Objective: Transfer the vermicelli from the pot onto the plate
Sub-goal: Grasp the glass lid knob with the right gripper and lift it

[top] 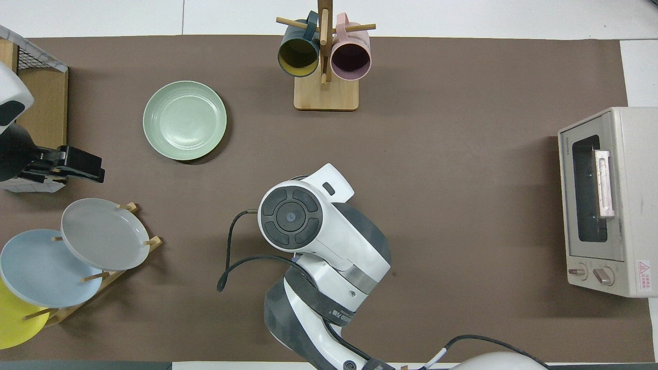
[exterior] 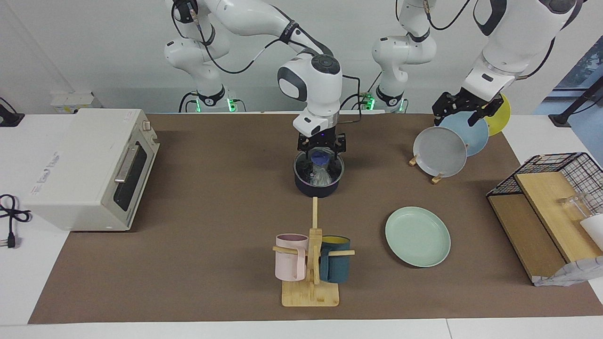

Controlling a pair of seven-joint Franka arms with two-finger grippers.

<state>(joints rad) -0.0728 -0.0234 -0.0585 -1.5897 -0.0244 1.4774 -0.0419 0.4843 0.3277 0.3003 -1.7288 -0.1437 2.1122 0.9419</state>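
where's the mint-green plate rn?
The round pale mint-green plate lies flat and empty on the brown mat, beside the wooden mug tree, toward the left arm's end, farther from the robots than the plate rack.

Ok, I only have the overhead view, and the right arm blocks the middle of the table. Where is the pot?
Observer: The pot stands right under that arm's wrist, nearer to the robots than the mug rack.
Operator: Is the vermicelli in it?
Observer: Yes, the vermicelli lies inside it as a whitish bundle.
Operator: And the right gripper?
Observer: The right gripper is down at the pot's mouth, over the bundle. I cannot tell whether it touches.
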